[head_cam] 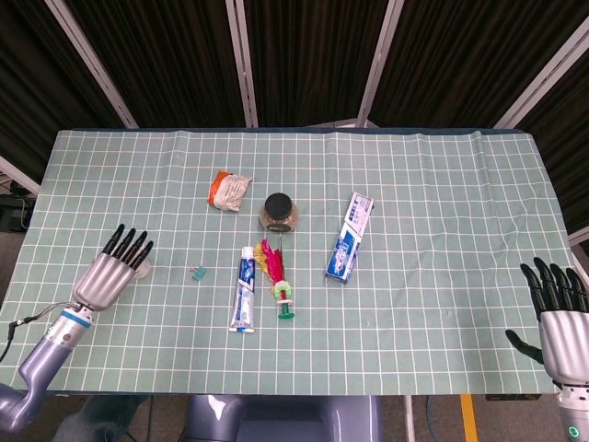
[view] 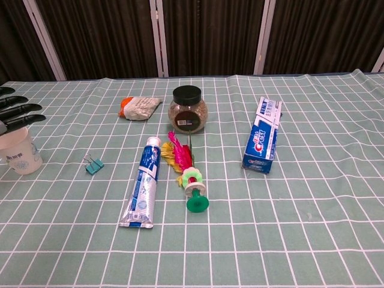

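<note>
Two hands are in view; my left hand (head_cam: 112,273) is the nearer one, empty with fingers extended, low beside the white paper cup (view: 19,151) at the table's left edge. The cup stands upright, thin-walled and tapered, with a small teal binder clip (view: 93,164) to its right. My right hand (head_cam: 559,313) rests spread and empty, far right.

A table (head_cam: 442,184) is sitting in the middle of the room, wearing a pale green cloth (head_cam: 138,184) ruled with white squares. Behind it, toward twelve o'clock, dark curtains (head_cam: 304,55) are hanging, with pale metal posts (head_cam: 241,60) standing between them. A grey floor (head_cam: 14,235) is showing at nine o'clock. Even light is falling across the cloth, casting only faint shadows.
</note>
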Controlling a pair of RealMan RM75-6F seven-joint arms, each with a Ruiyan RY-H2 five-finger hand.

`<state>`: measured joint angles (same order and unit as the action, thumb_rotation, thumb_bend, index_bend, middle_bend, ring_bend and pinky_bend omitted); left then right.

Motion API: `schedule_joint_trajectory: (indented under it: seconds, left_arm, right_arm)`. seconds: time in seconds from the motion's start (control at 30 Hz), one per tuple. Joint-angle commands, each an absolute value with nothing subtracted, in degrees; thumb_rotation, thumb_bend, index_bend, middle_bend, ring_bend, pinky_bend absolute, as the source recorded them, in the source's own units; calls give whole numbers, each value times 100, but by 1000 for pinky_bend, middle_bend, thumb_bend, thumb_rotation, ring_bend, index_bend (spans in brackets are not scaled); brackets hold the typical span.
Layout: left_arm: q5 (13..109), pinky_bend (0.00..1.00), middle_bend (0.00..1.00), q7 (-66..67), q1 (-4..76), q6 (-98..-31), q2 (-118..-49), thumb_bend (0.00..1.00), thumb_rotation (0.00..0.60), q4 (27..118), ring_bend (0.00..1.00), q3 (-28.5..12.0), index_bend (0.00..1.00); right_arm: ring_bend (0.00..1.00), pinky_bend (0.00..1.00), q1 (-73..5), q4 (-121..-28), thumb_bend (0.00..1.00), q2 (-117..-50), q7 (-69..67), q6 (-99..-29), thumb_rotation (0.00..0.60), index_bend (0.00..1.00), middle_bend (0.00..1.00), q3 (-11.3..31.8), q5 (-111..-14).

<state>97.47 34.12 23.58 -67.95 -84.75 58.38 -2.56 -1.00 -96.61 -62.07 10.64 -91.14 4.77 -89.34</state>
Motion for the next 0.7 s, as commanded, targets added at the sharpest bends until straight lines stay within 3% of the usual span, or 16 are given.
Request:
schedule_joint_trajectory:
  seconds: [0.03, 0.13, 0.23, 0.43, 0.5, 0.6, 0.7]
  left_arm:
    - [9926, 0, 0, 3640, 2545, -6766, -8779, 0, 600, 5384, 0, -155, 38]
    - [9998, 8, 1, 3759, 2619, -6791, -8903, 0, 600, 5133, 0, -110, 68]
    - [10084, 88, 48, 3796, 2699, -6843, -9028, 0, 600, 4894, 45, -59, 122]
    - [10272, 343, 268, 3835, 2877, -6872, -9237, 0, 600, 4404, 237, 102, 242]
    - [10234, 426, 365, 3845, 2907, -6763, -9249, 0, 600, 4404, 312, 127, 357]
    - [10167, 477, 428, 3930, 2930, -6742, -9244, 0, 600, 4466, 370, 100, 492]
    - [9991, 479, 431, 3823, 2885, -6781, -9183, 0, 600, 4711, 373, 15, 506]
  right_arm:
    - [0, 0, -108, -9642, 0, -6211, 1045, -9094, 600, 0, 0, 491, -8899]
    - [0, 0, -117, -9632, 0, -6214, 1036, -9086, 600, 0, 0, 498, -8887]
    - [0, 0, -121, -9627, 0, -6217, 1036, -9083, 600, 0, 0, 501, -8879]
    - [0, 0, -134, -9604, 0, -6224, 1024, -9061, 600, 0, 0, 513, -8835]
    - [0, 0, -137, -9600, 0, -6223, 1016, -9054, 600, 0, 0, 520, -8815]
    - [0, 0, -141, -9597, 0, -6219, 1010, -9048, 600, 0, 0, 525, -8800]
    - [0, 0, -144, -9595, 0, -6219, 1004, -9048, 600, 0, 0, 525, -8797]
